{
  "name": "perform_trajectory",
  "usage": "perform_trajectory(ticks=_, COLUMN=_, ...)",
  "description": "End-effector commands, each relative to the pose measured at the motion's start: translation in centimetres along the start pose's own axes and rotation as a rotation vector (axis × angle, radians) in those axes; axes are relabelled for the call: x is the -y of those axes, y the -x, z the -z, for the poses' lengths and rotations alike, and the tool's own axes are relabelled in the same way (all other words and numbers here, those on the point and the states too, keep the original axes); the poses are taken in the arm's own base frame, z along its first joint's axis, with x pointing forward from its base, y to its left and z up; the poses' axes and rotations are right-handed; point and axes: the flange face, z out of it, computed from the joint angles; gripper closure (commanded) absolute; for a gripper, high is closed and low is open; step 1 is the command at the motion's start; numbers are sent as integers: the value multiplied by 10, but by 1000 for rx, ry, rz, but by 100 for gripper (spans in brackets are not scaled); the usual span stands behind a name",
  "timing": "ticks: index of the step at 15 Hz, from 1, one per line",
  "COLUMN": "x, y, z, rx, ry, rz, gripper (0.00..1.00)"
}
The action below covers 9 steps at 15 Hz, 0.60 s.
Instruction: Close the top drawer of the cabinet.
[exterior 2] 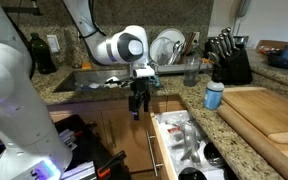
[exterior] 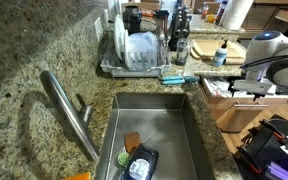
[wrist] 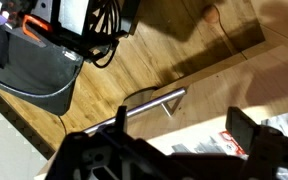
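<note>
In an exterior view, the robot's white arm (exterior 2: 6,95) fills the left foreground, w/ a black stand just beside it. Next come the light wood fronts of the cabinet (exterior 2: 119,135), under a speckled granite top. The gripper (exterior 2: 137,108) hangs pointing down, near the far end of the top drawer's wood front edge. Whether it touches the drawer can't be told. Its fingers (exterior 2: 132,104) are spread apart w/ nothing between them. The top drawer (exterior 2: 179,140) is pulled well out of the cabinet, white inside w/ small items in it. Right of it, on the countertop, stand a blue bottle (exterior 2: 214,95) and a knife block (exterior 2: 229,62), then a wooden cutting board (exterior 2: 269,115).

Wrist view: a metal bar handle (wrist: 154,100) on a wood panel sits just beyond the gripper (wrist: 180,122). Drawer contents show at lower right.
</note>
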Motion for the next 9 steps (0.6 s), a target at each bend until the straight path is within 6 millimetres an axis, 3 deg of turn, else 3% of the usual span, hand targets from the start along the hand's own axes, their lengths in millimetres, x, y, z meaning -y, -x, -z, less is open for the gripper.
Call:
perform_trajectory(ticks=1, x=0, y=1, z=-4, rx=29, ry=12, rz=9, gripper=0)
perform_trajectory(ticks=6, x=-11, y=4, z=-47, rx=-12, ry=133, rz=-54, gripper=0)
perform_trajectory(ticks=7, x=-10, y=5, z=-28, rx=1, ry=102, rz=-32, gripper=0)
perform_trajectory(ticks=9, x=-13, y=6, z=-43, rx=-3, ry=133, rz=-50, gripper=0)
